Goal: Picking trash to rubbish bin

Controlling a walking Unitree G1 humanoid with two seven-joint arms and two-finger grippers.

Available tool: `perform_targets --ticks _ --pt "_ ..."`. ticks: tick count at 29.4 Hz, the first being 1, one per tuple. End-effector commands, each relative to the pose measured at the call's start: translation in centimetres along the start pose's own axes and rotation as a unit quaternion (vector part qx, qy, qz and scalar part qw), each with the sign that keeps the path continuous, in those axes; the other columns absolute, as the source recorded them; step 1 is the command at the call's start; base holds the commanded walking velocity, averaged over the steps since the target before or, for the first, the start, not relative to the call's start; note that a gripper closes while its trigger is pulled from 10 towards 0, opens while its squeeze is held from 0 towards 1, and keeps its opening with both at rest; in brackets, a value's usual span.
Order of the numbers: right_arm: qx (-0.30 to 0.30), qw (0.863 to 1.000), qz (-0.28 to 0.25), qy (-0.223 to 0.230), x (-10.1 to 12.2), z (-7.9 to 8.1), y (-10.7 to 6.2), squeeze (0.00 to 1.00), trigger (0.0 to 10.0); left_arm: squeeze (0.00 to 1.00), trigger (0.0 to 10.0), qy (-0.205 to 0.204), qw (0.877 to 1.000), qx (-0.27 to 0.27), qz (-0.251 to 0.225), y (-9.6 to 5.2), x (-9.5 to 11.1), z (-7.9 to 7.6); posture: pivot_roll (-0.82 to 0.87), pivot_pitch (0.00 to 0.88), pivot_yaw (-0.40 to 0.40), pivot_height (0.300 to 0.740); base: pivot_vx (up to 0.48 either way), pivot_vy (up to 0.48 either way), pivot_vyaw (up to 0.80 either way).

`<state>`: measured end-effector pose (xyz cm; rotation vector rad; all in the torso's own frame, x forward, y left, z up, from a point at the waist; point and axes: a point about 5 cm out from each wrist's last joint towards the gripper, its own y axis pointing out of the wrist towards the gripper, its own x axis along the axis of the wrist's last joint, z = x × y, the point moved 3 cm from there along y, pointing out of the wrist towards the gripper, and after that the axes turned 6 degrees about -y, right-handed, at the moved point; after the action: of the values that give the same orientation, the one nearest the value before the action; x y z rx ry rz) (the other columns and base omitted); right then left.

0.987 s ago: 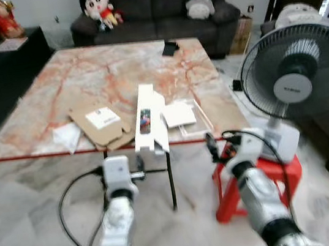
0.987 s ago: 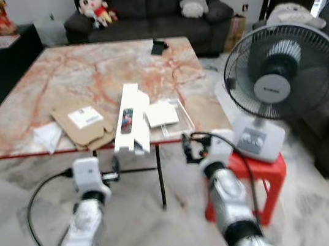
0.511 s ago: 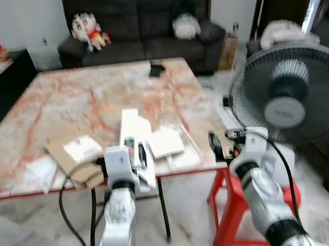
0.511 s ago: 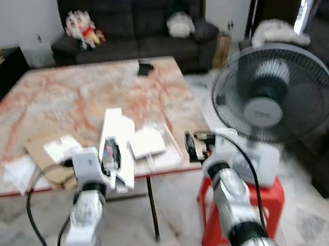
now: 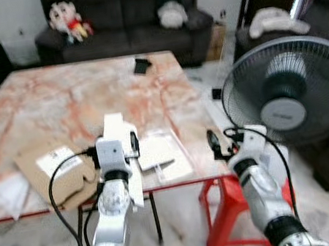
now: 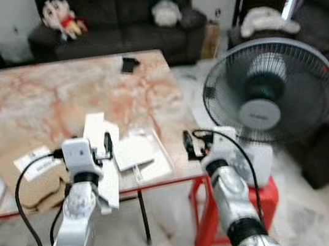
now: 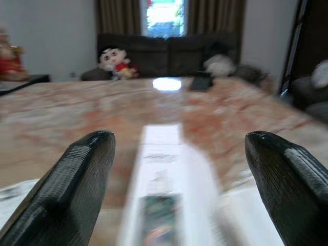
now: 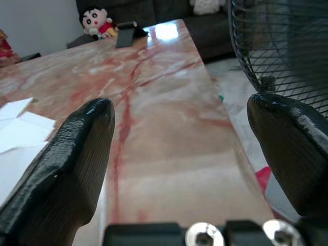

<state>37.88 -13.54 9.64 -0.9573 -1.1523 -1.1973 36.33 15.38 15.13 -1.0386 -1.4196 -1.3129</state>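
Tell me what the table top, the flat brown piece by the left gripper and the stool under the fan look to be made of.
Table top: looks like polished marble or a marble-look slab, going by its pink-red veining and window glare.
Flattened brown box: apparently matte corrugated cardboard, creased, with a white label.
Red stool: probably moulded plastic, being uniformly red and smooth.
Left gripper hovers open over the long white box.

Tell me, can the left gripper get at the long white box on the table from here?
Probably yes: the left gripper is open with the long white box lying straight ahead between its fingers, and nothing sits between them.
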Motion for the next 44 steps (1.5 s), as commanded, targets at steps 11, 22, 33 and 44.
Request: perform_targets --ticks 11,22,33,44 --pt "-0.002 1.000 -0.001 0.000 0.1 -0.2 -0.1 0.00 10.0 0.00 10.0 0.067 0.996 0.027 0.057 -0.1 -0.4 3.9 -0.03 0.050 -0.067 0.740 0.000 0.000 0.00" --pt "0.008 1.000 0.003 0.000 -0.1 0.3 -0.1 0.00 10.0 0.00 10.0 0.103 0.985 0.023 0.136 -0.1 -2.3 4.7 -0.03 0.021 -0.064 0.740 0.000 0.000 0.00" --pt "0.013 1.000 0.005 0.000 -0.2 0.5 -0.1 0.00 10.0 0.00 10.0 0.125 0.977 0.036 0.172 -0.1 -2.4 6.0 -0.02 0.007 -0.065 0.740 0.000 0.000 0.00" --pt "0.011 1.000 0.003 0.003 -0.1 0.6 0.0 0.00 10.0 0.00 10.0 0.017 0.977 -0.017 0.213 0.1 -3.6 3.6 -0.03 0.045 -0.062 0.740 0.000 0.000 0.00"
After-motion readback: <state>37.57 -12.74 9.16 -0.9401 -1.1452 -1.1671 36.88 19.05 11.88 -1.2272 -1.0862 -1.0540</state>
